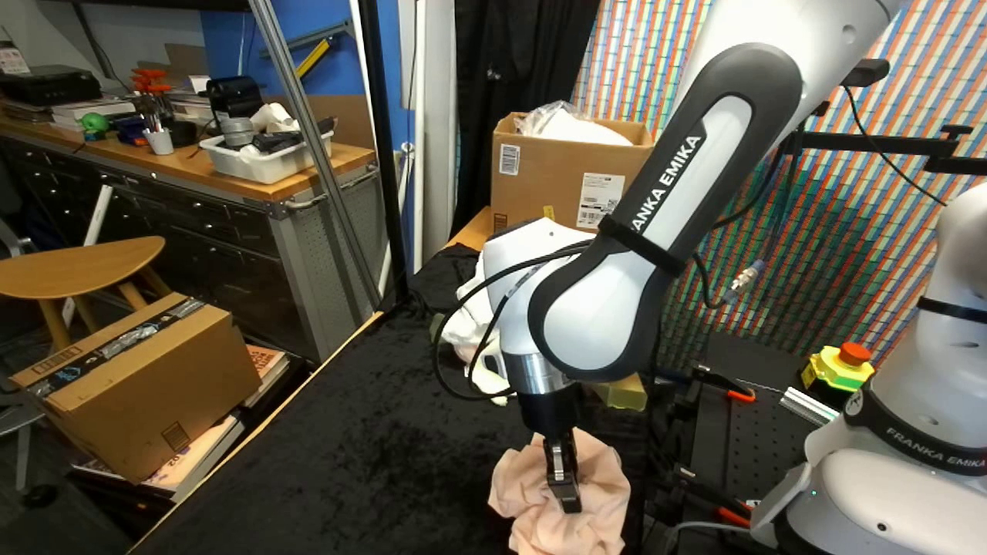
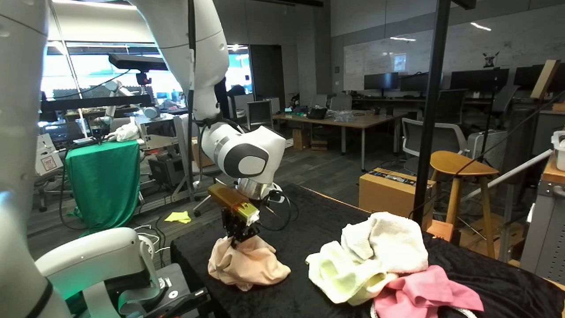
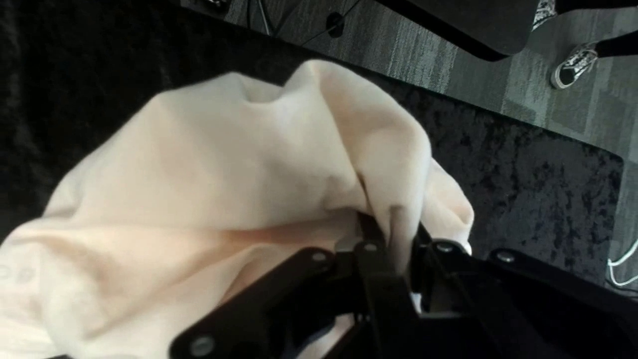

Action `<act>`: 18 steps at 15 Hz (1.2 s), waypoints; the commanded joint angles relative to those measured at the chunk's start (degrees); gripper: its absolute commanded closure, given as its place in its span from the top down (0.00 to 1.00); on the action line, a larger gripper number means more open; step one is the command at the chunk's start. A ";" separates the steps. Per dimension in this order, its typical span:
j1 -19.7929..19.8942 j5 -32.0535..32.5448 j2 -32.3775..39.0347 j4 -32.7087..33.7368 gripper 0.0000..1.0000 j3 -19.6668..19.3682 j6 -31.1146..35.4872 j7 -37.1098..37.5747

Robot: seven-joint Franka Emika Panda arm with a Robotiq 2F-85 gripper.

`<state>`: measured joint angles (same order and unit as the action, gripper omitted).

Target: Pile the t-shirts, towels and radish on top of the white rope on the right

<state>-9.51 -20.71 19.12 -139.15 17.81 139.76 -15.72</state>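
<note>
My claw (image 3: 396, 237) pinches a fold of the peach cloth (image 2: 256, 269). White rope (image 2: 464, 312) peeks from under the pink cloth (image 2: 428, 291), near right in an exterior view. Far off, a cardboard box (image 1: 546, 179) holds something white (image 1: 580, 129) and clear plastic (image 1: 543, 116); a far-left bin (image 1: 271, 166) holds jumbled things (image 1: 271, 121).

In an exterior view you see a peach cloth (image 2: 247, 266) at left on a mottled black cover (image 2: 301, 234); at right, a pale yellow-green cloth (image 2: 334, 270), a white cloth (image 2: 399, 244) and, nearer, a pink cloth (image 2: 427, 289).
</note>
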 commanded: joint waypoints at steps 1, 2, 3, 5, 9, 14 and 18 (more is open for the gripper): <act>3.03 -3.12 -5.18 -2.11 0.02 1.36 -1.03 -4.19; 3.64 -4.07 -7.03 -3.01 0.05 1.15 -0.36 -4.90; 4.06 -4.83 -8.42 -3.55 0.06 0.86 0.06 -5.49; 5.19 -6.91 -12.78 -5.24 0.06 -0.03 0.58 -7.06; 6.34 -12.63 -22.03 -8.19 0.06 -3.82 2.30 -10.27; 5.87 -18.49 -30.41 -9.03 0.06 -12.28 4.56 -10.92; 5.74 -20.64 -34.36 -8.93 0.06 -17.51 9.42 -10.50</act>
<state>-3.14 -38.79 -10.84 -146.63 3.11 145.62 -25.85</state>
